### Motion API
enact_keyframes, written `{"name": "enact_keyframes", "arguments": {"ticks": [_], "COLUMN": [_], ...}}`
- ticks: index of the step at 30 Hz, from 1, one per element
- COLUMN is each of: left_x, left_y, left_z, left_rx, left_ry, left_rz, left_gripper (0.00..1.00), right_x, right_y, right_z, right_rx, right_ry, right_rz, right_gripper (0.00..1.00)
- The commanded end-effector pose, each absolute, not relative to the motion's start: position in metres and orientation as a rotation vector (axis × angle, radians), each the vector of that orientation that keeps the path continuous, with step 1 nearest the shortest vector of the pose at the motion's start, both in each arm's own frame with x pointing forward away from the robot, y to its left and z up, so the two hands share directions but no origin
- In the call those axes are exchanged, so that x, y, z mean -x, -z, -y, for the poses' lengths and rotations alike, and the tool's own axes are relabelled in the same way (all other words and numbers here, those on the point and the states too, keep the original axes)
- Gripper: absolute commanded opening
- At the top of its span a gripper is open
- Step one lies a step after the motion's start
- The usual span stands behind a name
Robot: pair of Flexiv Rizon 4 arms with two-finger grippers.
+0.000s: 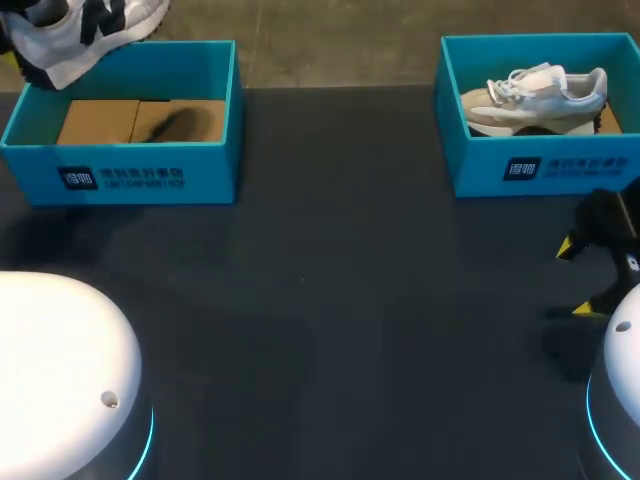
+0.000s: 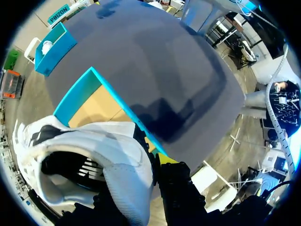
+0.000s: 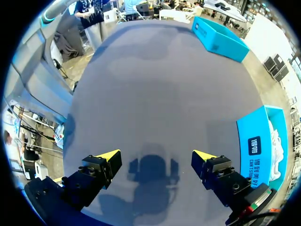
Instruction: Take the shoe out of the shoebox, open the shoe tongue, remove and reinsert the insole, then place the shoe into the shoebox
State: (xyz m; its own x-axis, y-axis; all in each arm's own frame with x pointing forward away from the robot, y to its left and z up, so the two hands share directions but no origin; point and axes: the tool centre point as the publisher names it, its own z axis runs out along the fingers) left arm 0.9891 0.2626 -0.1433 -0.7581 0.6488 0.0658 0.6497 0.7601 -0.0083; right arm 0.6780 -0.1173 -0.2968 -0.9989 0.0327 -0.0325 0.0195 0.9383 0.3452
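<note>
- So the shoe (image 1: 85, 30) hung above the left shoebox (image 1: 120, 160), over its far corner, lying roughly sideways and pinched in the left hand (image 2: 151, 164)
- Right hand (image 3: 156, 155) hovered wide open and empty over the worktop (image 1: 330, 300), well apart from it
- Only the left wrist view showed its opening and laces; the head view cropped it
</note>
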Motion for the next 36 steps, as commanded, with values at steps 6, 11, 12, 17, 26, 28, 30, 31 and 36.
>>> {"name": "enact_keyframes", "arguments": {"ticks": [6,11,12,17,26,28,30,31,36], "left_x": [-0.986,-0.998,-1.0,-1.009,-1.02,-1.026,-1.03,-1.032,-1.041], "left_y": [0.142,0.147,0.149,0.16,0.178,0.183,0.184,0.185,0.189], "left_z": [-0.262,-0.274,-0.277,-0.297,-0.309,-0.31,-0.313,-0.315,-0.318], "left_rx": [1.068,1.292,1.477,1.818,2.146,2.16,2.186,2.212,2.185], "left_ry": [0.027,0.065,0.076,0.149,0.214,0.237,0.25,0.25,0.284], "left_rz": [2.893,2.814,2.736,2.565,2.344,2.321,2.295,2.277,2.265], "left_gripper": [0.0,0.0,0.0,0.0,0.0,0.0,0.0,0.0,0.0], "right_x": [-0.677,-0.677,-0.677,-0.677,-0.677,-0.677,-0.677,-0.677,-0.677], "right_y": [0.297,0.297,0.297,0.297,0.297,0.297,0.297,0.297,0.297], "right_z": [0.117,0.117,0.117,0.117,0.117,0.117,0.117,0.117,0.117], "right_rx": [-0.042,-0.042,-0.042,-0.042,-0.042,-0.042,-0.042,-0.042,-0.042], "right_ry": [-0.539,-0.539,-0.539,-0.539,-0.539,-0.539,-0.539,-0.539,-0.539], "right_rz": [-3.055,-3.055,-3.055,-3.055,-3.055,-3.055,-3.055,-3.055,-3.055], "right_gripper": [1.0,1.0,1.0,1.0,1.0,1.0,1.0,1.0,1.0]}}
